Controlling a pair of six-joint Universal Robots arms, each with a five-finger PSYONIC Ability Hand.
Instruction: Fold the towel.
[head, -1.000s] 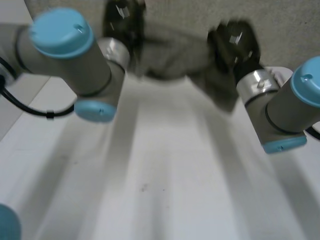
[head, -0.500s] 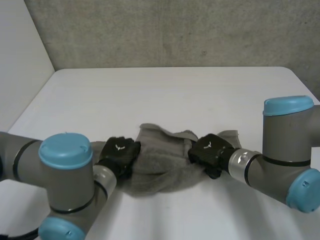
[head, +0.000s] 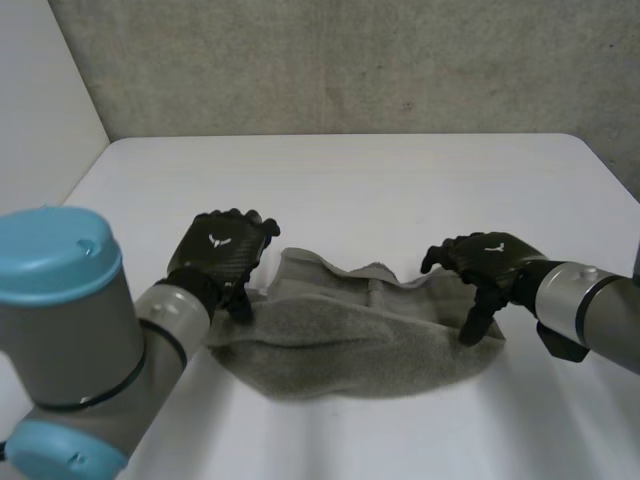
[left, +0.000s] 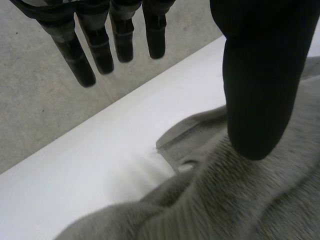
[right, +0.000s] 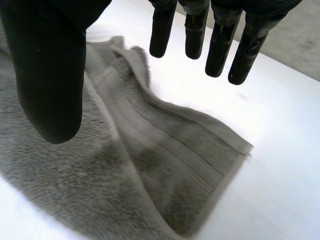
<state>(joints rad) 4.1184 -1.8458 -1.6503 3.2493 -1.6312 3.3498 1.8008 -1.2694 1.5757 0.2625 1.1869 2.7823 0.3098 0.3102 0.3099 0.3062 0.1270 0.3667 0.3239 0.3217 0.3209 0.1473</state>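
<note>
A: Letting go, both at once. Half a second ago each hand sat pressed on the towel (head: 350, 335); now both are raised just above it.
B: Fingers?
A: Left hand (head: 222, 250), at the towel's ten o'clock corner, has straight fingers and a wide-spread thumb, holding nothing. Right hand (head: 483, 262), at two o'clock, is the same.
B: And the towel?
A: On the table (head: 350, 180), toward six o'clock, seemingly doubled over but rumpled. I'd judge one fold laid and a fresh grasp due.
B: Any writing?
A: A small white emblem on each hand's back; no letters legible.
</note>
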